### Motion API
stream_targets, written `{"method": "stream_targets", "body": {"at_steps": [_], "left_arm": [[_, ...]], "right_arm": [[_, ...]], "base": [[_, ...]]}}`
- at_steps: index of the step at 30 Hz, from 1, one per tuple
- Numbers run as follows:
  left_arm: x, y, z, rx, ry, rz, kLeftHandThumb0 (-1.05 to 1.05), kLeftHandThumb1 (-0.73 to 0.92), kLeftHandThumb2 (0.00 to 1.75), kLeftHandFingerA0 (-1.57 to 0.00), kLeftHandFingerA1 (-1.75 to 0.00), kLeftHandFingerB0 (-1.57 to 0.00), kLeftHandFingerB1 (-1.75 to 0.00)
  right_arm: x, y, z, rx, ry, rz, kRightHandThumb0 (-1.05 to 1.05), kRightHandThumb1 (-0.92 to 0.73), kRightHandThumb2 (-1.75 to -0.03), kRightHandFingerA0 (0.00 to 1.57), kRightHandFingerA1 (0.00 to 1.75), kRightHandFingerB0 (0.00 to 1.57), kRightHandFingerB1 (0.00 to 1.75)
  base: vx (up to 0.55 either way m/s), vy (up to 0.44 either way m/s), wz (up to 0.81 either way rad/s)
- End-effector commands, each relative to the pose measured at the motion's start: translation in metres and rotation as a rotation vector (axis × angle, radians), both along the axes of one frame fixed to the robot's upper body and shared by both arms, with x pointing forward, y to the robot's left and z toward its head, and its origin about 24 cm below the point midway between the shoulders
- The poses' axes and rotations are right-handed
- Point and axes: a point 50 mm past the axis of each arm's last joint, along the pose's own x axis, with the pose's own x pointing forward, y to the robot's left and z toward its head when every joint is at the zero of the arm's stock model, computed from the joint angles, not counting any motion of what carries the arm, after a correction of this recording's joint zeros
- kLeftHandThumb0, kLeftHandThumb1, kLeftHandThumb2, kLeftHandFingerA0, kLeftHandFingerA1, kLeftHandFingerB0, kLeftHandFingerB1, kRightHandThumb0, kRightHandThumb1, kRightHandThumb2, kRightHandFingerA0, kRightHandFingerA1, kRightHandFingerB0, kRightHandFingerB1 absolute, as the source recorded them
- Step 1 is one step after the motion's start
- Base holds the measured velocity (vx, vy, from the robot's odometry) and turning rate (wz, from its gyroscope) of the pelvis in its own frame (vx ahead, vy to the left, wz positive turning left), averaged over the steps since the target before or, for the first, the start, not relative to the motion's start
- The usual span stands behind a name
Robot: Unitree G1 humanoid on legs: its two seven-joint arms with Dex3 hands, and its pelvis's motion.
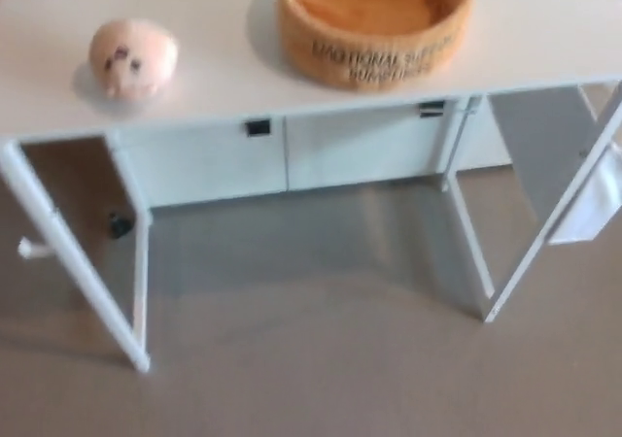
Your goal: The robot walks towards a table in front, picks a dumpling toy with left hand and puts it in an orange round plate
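- Dumpling (133, 57) resting on the white surface (224, 87), toward its left side, a short way back from the front edge; pale pink, rounded, with small dark marks on the near face.
- Orange plate (373, 24) further right on the same surface, well apart from the dumpling; deep-walled like a bowl, empty inside, dark lettering on the wall too blurred to read.
- Neither hand in view, so no telling whether spread or closed; nothing held as far as can be seen.
- Judged stage: approach only, grasp not yet begun.
- Likely trouble: stopping too far out, leaving the dumpling beyond the left hand's reach; or pressing in too close and bumping the front edge or the thin white legs (73, 262).
- Round soft shape apt to roll or slip under a careless pinch, perhaps off the front edge to the floor (321, 379).
- High plate wall could catch the toy on a low carry.
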Motion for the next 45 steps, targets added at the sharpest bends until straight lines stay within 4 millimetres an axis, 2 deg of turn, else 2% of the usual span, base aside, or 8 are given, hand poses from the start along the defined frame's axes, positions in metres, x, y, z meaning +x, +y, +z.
{"method": "stream_targets", "body": {"at_steps": [1, 3, 6, 10, 11, 21, 25, 45], "left_arm": [[-0.010, 0.002, 0.001, 0.007, 0.019, 0.018, -0.42, 0.42, 0.98, -0.61, -1.45, -0.33, -0.42], [-0.009, 0.001, 0.000, 0.014, 0.033, 0.004, -0.40, 0.55, 0.99, -0.43, -1.36, -0.31, -0.43], [-0.010, 0.001, 0.000, 0.018, 0.039, -0.012, -0.42, 0.55, 0.99, -0.65, -1.59, -0.30, -0.41], [-0.010, 0.001, 0.000, 0.020, 0.040, -0.019, -0.43, 0.56, 0.97, -0.63, -1.57, -0.31, -0.42], [-0.008, 0.001, 0.000, 0.019, 0.036, -0.015, -0.42, 0.59, 0.94, -0.48, -1.54, -0.32, -0.41], [-0.008, 0.002, 0.001, 0.032, 0.038, -0.045, -0.44, 0.53, 0.93, -0.61, -1.63, -0.30, -0.41], [-0.009, 0.003, 0.001, 0.034, 0.048, -0.045, -0.41, 0.57, 0.92, -0.51, -1.47, -0.32, -0.41], [-0.003, 0.006, 0.003, 0.054, 0.064, -0.098, -0.46, 0.55, 0.97, -0.59, -1.45, -0.29, -0.45]], "right_arm": [[-0.012, -0.004, 0.003, -0.013, 0.017, -0.008, -0.26, -0.61, -0.58, 0.91, 0.78, 0.48, 0.46], [-0.015, -0.004, 0.002, -0.018, 0.022, -0.008, -0.26, -0.61, -0.58, 0.89, 0.73, 0.47, 0.45], [-0.018, -0.003, 0.002, -0.019, 0.025, -0.004, -0.28, -0.62, -0.59, 0.93, 0.75, 0.48, 0.45], [-0.018, -0.003, 0.002, -0.020, 0.033, 0.001, -0.27, -0.61, -0.58, 0.95, 0.76, 0.48, 0.45], [-0.018, -0.002, 0.002, -0.024, 0.020, 0.003, -0.27, -0.60, -0.57, 0.96, 0.77, 0.49, 0.46], [-0.020, -0.001, 0.001, -0.017, 0.015, -0.026, -0.25, -0.60, -0.57, 0.89, 0.74, 0.49, 0.46], [-0.023, 0.000, 0.001, -0.006, 0.017, -0.047, -0.27, -0.60, -0.58, 0.94, 0.76, 0.51, 0.47], [-0.030, 0.002, -0.001, -0.016, 0.039, -0.058, -0.25, -0.60, -0.58, 0.92, 0.71, 0.51, 0.46]], "base": [[0.56, 0.119, -0.09], [0.35, 0.075, 0.10], [0.30, 0.044, 0.11], [0.30, -0.062, 0.09], [0.38, -0.122, -0.17], [0.17, -0.144, 0.05], [0.10, 0.122, -0.10], [0.10, -0.026, 0.04]]}}
